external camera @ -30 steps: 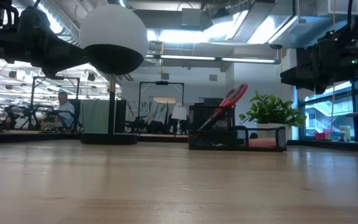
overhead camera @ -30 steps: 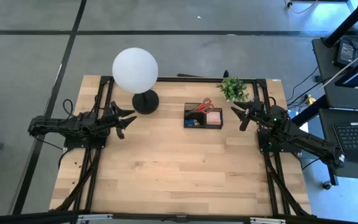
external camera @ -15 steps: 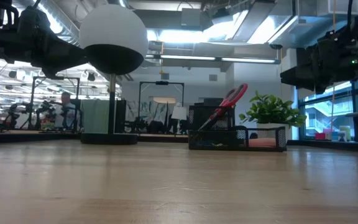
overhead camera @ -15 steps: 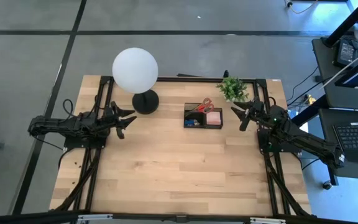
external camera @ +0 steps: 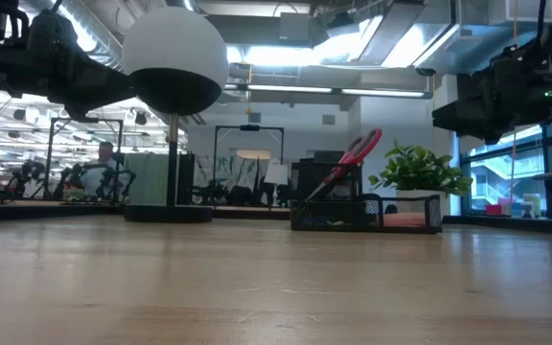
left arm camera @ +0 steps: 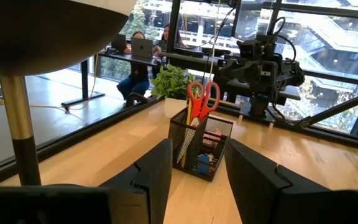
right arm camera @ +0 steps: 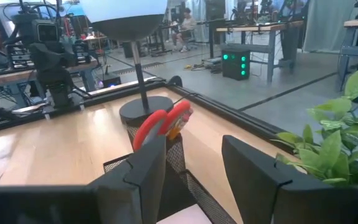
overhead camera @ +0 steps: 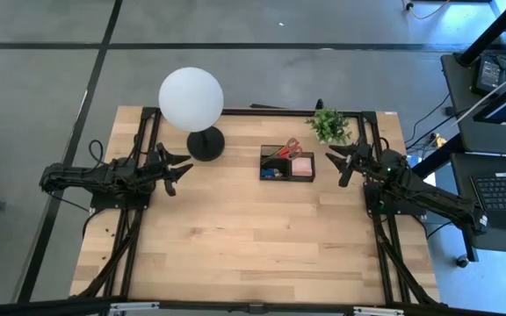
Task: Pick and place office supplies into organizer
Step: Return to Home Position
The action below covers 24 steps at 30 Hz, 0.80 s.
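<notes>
Since the red scissors (overhead camera: 281, 149) are already in the organizer (overhead camera: 287, 174), left claw (overhead camera: 185, 168) and right claw (overhead camera: 336, 167) just hang open, empty, either side.

Table (overhead camera: 235, 237) pale matt wood; organizer (left arm camera: 190, 144) black wire mesh.

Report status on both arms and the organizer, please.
Left end effector open, empty, beside white globe lamp. Right end effector open, empty, beside black mesh organizer. Red-handled scissors, pink sticky-note pad inside it. Nothing obstructing.
</notes>
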{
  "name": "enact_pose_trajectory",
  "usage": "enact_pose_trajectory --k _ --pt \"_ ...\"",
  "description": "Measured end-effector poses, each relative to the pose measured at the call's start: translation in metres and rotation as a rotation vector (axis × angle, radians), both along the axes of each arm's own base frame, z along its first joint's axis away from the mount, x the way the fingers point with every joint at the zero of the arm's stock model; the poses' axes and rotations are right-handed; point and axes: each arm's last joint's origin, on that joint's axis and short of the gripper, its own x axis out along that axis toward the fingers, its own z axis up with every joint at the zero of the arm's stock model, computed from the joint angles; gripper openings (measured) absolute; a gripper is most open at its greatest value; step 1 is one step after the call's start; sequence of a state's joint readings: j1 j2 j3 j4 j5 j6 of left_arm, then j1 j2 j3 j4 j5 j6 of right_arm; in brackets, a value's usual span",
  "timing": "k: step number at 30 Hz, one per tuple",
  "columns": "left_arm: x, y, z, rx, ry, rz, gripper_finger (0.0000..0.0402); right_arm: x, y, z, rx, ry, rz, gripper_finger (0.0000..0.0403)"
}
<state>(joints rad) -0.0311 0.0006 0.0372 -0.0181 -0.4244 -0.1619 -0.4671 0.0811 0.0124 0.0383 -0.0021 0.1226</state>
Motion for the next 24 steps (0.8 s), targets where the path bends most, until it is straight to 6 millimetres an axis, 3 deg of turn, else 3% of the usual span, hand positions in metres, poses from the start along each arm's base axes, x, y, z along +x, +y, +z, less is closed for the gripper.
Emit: enact_pose_trajectory --k 24 --pt "0.0 0.0 0.0 0.0 0.0 0.0 0.0143 0.0 0.0 0.0001 0.0 0.0 0.0 0.0163"
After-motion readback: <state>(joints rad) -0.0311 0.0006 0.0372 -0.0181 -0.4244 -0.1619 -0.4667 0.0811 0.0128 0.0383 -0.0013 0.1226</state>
